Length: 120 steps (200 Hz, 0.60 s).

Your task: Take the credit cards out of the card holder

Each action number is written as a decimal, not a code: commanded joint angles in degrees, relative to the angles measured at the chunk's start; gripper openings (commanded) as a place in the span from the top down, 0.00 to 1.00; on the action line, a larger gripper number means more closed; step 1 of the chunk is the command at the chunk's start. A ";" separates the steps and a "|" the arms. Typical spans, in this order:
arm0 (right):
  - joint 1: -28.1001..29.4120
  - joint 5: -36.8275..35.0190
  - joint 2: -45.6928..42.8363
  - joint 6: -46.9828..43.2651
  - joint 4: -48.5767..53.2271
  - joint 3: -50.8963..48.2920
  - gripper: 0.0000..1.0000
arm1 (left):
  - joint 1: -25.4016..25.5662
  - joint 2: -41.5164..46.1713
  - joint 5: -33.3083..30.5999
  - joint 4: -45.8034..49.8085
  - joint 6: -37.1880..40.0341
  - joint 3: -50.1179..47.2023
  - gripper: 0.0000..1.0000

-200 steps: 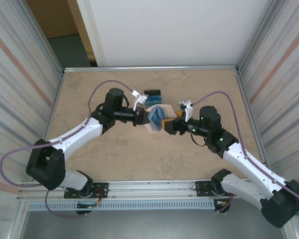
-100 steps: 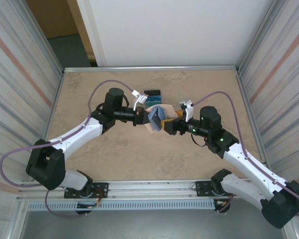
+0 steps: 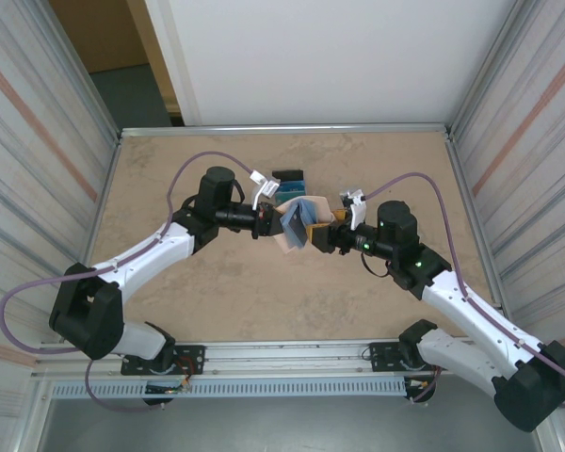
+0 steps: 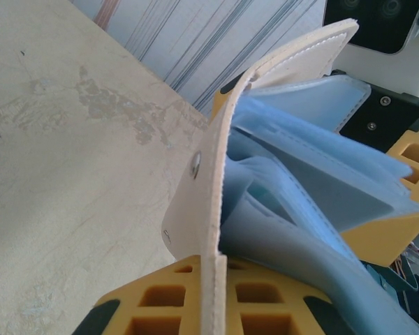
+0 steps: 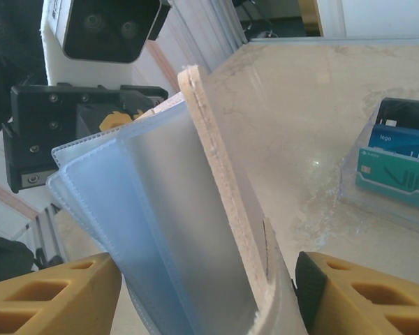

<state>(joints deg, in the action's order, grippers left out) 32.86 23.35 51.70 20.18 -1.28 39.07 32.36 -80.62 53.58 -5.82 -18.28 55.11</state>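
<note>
At the card holder, my left jaws are clamped on its tan flap. My right jaws stand wide astride its pale blue sleeves; whether they press, I cannot tell. Just beyond the holder, black, blue and teal credit cards sit upright in a clear stand on the counter.

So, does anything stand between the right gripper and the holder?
Nothing visible does. The holder sits right between the fingers of the right gripper, and the left gripper is shut on it from the other side.
</note>
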 commanded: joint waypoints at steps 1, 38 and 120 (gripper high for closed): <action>-0.43 -2.28 -0.99 0.03 0.22 -0.57 0.36 | 0.34 0.81 2.53 -2.00 -0.17 1.23 1.00; -0.43 -3.72 -1.01 0.21 0.36 -0.53 0.40 | 0.29 0.96 2.61 -2.00 0.00 1.04 1.00; -0.43 -5.77 0.40 0.04 0.47 0.17 0.38 | 0.42 0.71 3.19 -1.56 -0.19 1.23 1.00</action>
<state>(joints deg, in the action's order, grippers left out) 32.86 18.85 51.72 20.36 -1.19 39.07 32.36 -80.62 54.65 -5.82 -18.28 55.11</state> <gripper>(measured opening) 0.621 0.078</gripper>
